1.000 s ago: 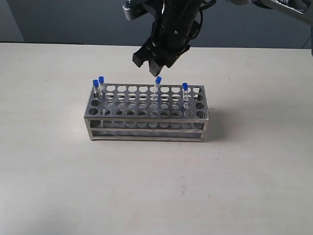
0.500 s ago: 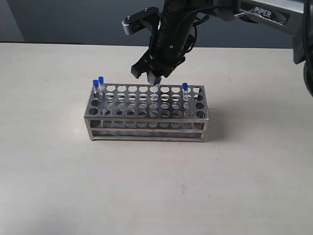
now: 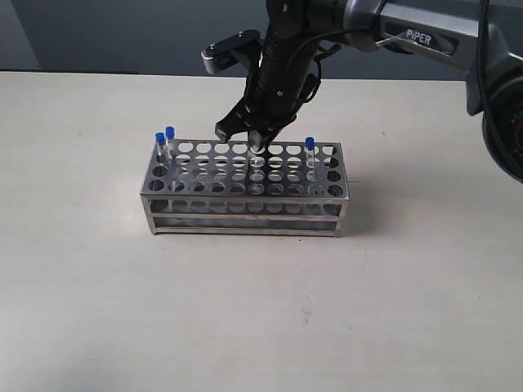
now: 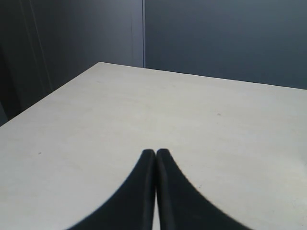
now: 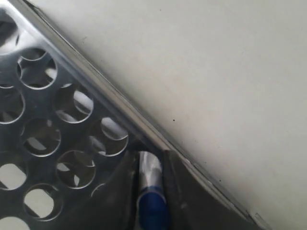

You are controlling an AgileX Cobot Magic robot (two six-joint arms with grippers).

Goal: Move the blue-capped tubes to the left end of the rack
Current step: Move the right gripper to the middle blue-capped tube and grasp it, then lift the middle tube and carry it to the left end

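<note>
Jaws of the right gripper point(image 5: 150, 158) clench the mid-rack blue-capped tube point(image 5: 152, 211), evidently to lift it clear of the rack point(image 3: 245, 200) and carry it left, while the left gripper point(image 4: 156, 155) idles, jaws pressed together, empty.

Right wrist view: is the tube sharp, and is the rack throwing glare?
Right wrist view: tube and blue cap soft, close fingers dark and blurred; rack shows bright reflections, holes readable. Exterior view: even light, sharp, faint shadow beside rack.
</note>
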